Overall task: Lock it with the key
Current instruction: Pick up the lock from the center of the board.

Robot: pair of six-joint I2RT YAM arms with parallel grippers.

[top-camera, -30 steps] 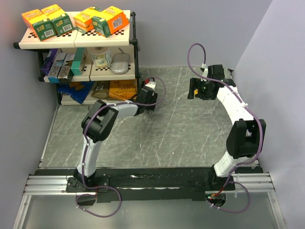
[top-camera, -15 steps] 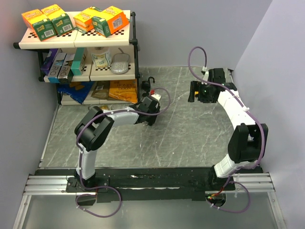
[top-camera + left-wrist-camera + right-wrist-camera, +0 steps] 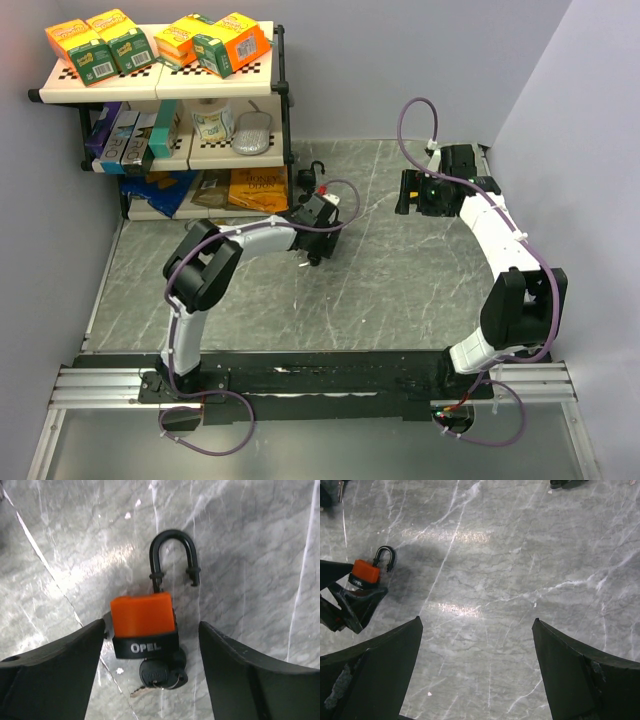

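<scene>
From above, we see the left claw point(image 3: 315, 248) low over the table point(image 3: 400, 290), in front of the shelf point(image 3: 150, 90). We cannot pick out the padlock here; we judge it lies under that claw. The right claw point(image 3: 404, 190) hangs well apart to the right.

In the left wrist view, the padlock point(image 3: 144, 620) lies flat between the two fingers point(image 3: 55, 670), which stand wide, one just beside its orange body. The shackle point(image 3: 172, 532) is open, one leg seated and its free end out of the body. The key point(image 3: 160, 675) sits in the keyhole at the near end.

In the right wrist view, the right claw is wide and holds nothing, with bare stone below it and the padlock far off to the left.

We judge the step in hand to be gripping the lock body. The next move calls for closing squarely on the orange sides without knocking the key. After that the shackle needs pressing home and the key turning, likely by the right claw.
</scene>
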